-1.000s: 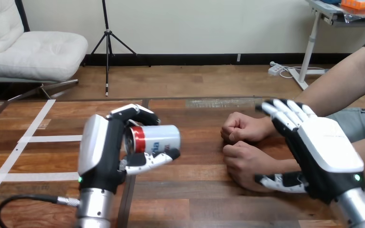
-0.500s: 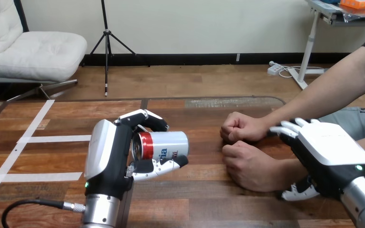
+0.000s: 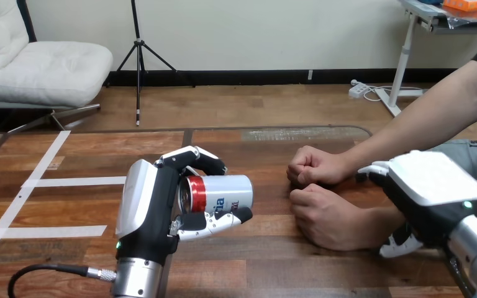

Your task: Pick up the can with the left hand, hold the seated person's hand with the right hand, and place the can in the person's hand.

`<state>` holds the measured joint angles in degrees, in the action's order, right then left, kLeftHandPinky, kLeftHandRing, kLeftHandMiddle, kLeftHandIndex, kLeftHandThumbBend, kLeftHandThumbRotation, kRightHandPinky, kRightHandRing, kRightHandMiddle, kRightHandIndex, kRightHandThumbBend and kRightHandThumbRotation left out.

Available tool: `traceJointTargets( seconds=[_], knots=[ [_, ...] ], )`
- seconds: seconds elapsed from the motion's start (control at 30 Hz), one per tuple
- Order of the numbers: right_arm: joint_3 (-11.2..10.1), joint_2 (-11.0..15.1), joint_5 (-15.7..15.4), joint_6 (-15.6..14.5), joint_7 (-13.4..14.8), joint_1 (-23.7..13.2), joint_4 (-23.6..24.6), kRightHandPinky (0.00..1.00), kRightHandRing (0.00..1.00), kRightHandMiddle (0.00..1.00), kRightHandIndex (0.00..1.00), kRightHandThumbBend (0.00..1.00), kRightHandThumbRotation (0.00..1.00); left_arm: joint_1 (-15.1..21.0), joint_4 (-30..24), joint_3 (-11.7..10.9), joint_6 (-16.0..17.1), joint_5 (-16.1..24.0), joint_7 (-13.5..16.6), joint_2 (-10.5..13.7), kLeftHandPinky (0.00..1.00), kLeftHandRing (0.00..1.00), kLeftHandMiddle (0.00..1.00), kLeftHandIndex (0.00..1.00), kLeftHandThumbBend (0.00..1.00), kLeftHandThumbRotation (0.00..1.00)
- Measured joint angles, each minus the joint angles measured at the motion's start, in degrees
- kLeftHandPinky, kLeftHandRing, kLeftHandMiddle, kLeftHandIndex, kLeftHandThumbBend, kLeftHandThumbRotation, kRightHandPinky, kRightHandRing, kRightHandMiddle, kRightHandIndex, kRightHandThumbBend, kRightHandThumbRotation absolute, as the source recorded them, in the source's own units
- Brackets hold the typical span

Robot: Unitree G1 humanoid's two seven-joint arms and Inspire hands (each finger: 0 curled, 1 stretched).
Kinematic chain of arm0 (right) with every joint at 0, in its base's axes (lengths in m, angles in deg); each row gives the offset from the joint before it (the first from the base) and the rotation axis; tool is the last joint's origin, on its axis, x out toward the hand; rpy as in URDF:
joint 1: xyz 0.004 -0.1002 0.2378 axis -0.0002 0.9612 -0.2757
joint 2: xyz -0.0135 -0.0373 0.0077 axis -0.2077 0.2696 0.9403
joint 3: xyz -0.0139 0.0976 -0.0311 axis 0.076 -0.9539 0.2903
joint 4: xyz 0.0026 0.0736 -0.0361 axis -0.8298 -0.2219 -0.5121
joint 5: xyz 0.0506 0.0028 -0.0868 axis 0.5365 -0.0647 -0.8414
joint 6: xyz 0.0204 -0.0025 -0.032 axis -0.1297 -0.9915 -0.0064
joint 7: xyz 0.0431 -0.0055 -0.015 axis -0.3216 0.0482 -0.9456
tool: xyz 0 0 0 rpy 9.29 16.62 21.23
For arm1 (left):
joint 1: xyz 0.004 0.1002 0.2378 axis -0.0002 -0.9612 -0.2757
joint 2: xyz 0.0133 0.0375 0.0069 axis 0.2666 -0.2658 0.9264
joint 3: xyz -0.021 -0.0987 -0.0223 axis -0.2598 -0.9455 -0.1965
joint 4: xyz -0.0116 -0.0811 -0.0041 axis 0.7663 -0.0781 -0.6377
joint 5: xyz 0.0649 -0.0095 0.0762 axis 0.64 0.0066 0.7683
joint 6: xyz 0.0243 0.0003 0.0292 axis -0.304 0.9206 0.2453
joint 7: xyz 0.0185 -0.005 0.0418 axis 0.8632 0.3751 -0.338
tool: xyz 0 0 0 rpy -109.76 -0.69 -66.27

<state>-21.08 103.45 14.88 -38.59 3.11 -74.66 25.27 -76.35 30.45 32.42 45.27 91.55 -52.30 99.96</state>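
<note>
Wood table [image 3: 273, 261] carries white tape [image 3: 68, 181] at 9 o'clock. Left hand [image 3: 152, 211], at 7 o'clock, is curled round the can [image 3: 223, 194], fingers over its upper side and thumb beneath. Can lies sideways in that grasp, one end toward the palm, at 9 o'clock from the person's two fists. Far fist [image 3: 313, 166] and near fist [image 3: 320, 214] sit close together at 3 o'clock. Right hand [image 3: 431, 192], at 4 o'clock, lies over the near fist's wrist; whether it grips, I cannot tell.
</note>
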Motion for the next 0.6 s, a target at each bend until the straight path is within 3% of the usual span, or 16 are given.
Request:
traceJointTargets(
  seconds=[0.4, 0.6],
  knots=[
    [2.03, 2.64, -2.57, -0.91, -4.40, -3.50, -0.37, 0.97, 0.89, 0.88, 0.82, 0.84, 0.11, -0.17, 0.00, -0.01, 0.86, 0.62, -0.32, -0.10, 0.31, 0.36, 0.42, 0.44, 0.73, 0.00],
    [3.02, 2.75, -3.45, -1.00, -4.94, -4.98, -1.47, 0.97, 0.89, 0.87, 0.82, 0.83, 0.10, -0.34, 0.00, -0.01, 1.13, 0.64, -0.44, -0.22, 0.31, 0.36, 0.42, 0.44, 0.73, 0.00]
  ],
)
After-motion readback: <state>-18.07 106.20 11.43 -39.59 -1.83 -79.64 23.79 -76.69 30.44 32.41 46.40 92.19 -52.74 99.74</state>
